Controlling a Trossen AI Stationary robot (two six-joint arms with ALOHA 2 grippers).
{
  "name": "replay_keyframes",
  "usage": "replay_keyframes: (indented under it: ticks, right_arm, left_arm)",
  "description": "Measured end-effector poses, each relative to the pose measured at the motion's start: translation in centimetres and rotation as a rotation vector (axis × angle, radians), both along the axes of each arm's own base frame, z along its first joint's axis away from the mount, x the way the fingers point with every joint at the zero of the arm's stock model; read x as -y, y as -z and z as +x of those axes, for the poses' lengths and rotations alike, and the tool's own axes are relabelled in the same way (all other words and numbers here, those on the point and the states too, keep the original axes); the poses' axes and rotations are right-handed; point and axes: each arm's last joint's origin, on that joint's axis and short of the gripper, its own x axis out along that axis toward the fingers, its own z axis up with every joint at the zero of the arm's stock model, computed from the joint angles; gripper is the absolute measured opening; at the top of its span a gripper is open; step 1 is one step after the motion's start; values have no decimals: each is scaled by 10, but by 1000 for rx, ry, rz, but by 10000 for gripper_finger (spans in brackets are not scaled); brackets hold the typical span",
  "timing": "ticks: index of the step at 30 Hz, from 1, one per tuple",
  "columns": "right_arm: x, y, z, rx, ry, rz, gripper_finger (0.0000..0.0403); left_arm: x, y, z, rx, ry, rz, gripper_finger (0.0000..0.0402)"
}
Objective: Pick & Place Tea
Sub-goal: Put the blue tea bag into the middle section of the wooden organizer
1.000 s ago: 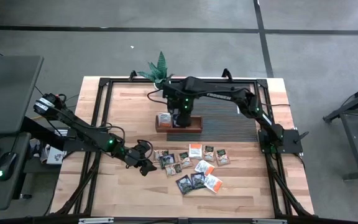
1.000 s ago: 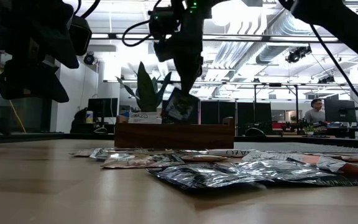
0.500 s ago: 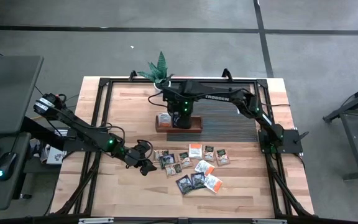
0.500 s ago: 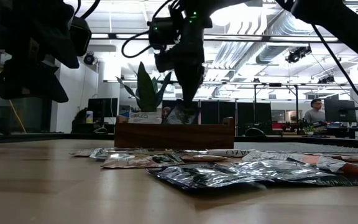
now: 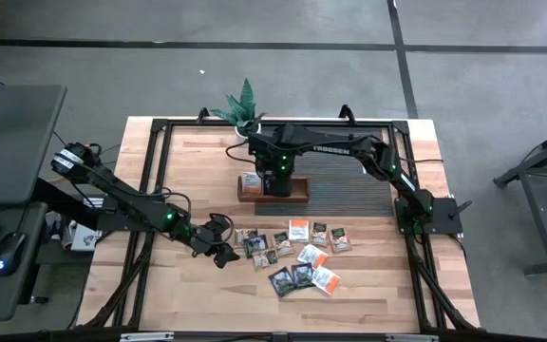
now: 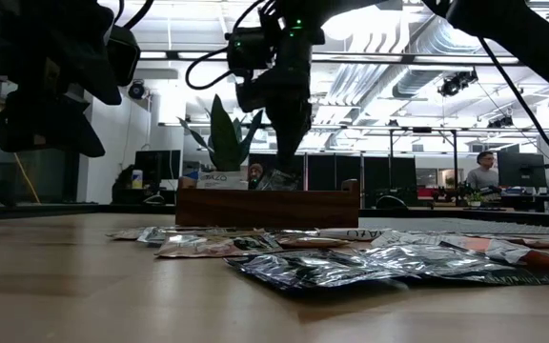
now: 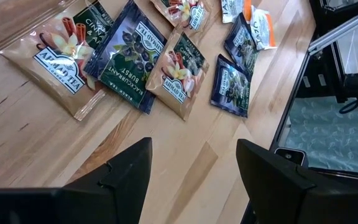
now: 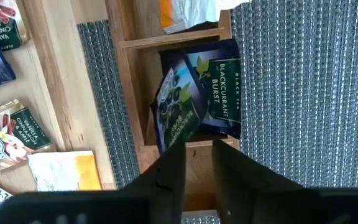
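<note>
- The right end effector has come down over the tray's middle compartment, from a higher position a second ago.
- The dark sachet, formerly hanging clear above the tray in its grip, now sits inside that compartment, leaning tilted on another dark sachet already there.
- In the low view only the sachet's top edge shows above the tray wall; earlier its whole face showed.
- The right fingers, clamped on the sachet earlier, now stand slightly apart above it, with the sachet's near edge just between their tips.
</note>
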Motion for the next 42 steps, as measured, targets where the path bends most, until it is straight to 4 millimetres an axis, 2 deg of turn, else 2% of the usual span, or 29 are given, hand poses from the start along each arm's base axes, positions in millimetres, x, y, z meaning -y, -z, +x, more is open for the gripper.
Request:
replay_keyframes:
  ticks: [5,9,20,25,31,37,39,42]
  right_arm:
    - [1,-2,0,4,21,-33,114]
    - [2,-13,-2,40,49,-63,118]
    - [-5,-68,-20,199,157,-88,102]
    - [-26,-82,-22,237,223,5,94]
    - [-64,-83,-17,235,220,9,88]
    - [-92,-83,-15,234,236,5,78]
    - [-100,-80,-14,238,256,9,74]
    - [-111,-67,-13,229,289,25,68]
  left_arm:
    - [0,0,0,0,0,0,232]
    - [0,0,0,0,-1,-1,232]
    - [0,-1,1,12,0,-5,232]
    - [1,-2,2,26,-6,-11,232]
    - [3,7,5,-13,-33,-25,232]
    - [7,20,14,-26,-56,-49,232]
    - [9,24,16,-27,-61,-56,232]
    - [9,27,16,-42,-79,-70,232]
